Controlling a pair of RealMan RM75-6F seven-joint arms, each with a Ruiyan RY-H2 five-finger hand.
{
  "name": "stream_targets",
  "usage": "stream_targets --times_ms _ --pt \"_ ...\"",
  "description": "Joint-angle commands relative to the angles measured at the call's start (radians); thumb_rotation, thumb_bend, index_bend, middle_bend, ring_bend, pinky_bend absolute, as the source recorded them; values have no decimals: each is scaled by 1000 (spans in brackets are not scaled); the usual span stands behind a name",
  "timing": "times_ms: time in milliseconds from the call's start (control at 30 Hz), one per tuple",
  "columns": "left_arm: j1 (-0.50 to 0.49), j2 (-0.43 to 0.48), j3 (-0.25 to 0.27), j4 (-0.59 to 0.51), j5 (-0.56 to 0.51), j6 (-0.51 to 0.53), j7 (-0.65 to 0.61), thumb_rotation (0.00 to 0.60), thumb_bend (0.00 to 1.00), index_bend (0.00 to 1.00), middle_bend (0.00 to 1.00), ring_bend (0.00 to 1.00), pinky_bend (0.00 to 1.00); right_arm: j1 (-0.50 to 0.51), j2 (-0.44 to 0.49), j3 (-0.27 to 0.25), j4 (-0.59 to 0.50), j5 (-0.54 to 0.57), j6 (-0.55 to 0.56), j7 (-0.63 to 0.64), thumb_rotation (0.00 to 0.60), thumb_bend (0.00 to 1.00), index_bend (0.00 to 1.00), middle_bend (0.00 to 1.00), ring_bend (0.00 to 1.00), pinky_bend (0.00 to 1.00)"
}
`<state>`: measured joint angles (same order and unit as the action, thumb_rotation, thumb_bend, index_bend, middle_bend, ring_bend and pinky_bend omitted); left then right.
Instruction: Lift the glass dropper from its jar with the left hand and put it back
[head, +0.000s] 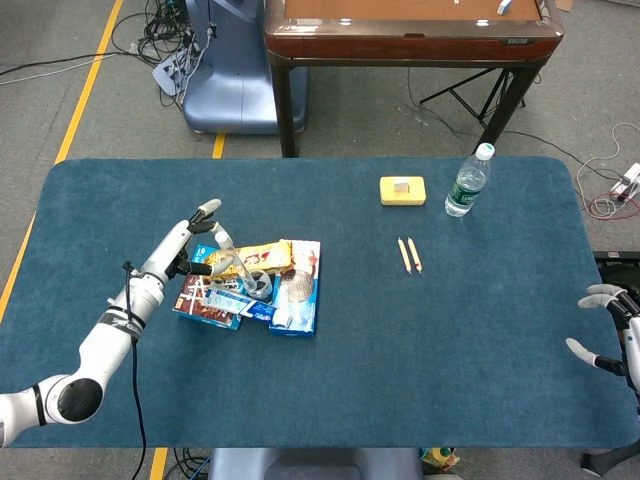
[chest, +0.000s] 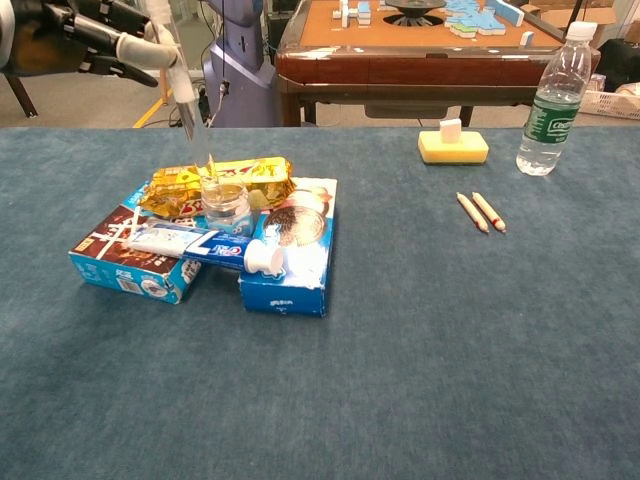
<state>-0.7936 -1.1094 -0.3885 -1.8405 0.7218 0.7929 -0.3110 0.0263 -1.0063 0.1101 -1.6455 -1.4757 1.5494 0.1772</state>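
Note:
My left hand (head: 192, 247) (chest: 105, 40) holds the glass dropper (chest: 190, 118) by its top end. The dropper slants down to the right, its tip at the mouth of the small glass jar (chest: 226, 203) (head: 256, 285). The jar stands on a pile of snack boxes (chest: 280, 260). In the head view the dropper (head: 228, 250) is a thin clear tube above the yellow packet. My right hand (head: 612, 330) is at the table's far right edge with fingers spread, holding nothing; the chest view does not show it.
A yellow snack packet (chest: 215, 185), a brown box (chest: 120, 255) and a white tube (chest: 215, 248) lie around the jar. A yellow sponge (chest: 452, 143), a water bottle (chest: 555, 95) and two pencils (chest: 480, 211) sit to the right. A wooden table (head: 410, 30) stands behind.

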Motion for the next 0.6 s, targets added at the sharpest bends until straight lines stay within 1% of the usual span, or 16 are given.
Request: stream_targets --times_ms 33,367,600 --pt "4 -8 5 9 6 -4 -4 600 300 627 10 0 92 0 0 0 -1 0 0 0 600 68 435 324 206 290" --pt "9 -49 20 54 21 -20 -15 600 300 621 10 0 92 1 1 1 -1 3 -3 0 600 69 435 324 206 289" --pt "4 -96 33 106 25 -33 -14 600 300 618 10 0 92 1 1 2 -1 4 -3 0 600 68 435 324 206 289"
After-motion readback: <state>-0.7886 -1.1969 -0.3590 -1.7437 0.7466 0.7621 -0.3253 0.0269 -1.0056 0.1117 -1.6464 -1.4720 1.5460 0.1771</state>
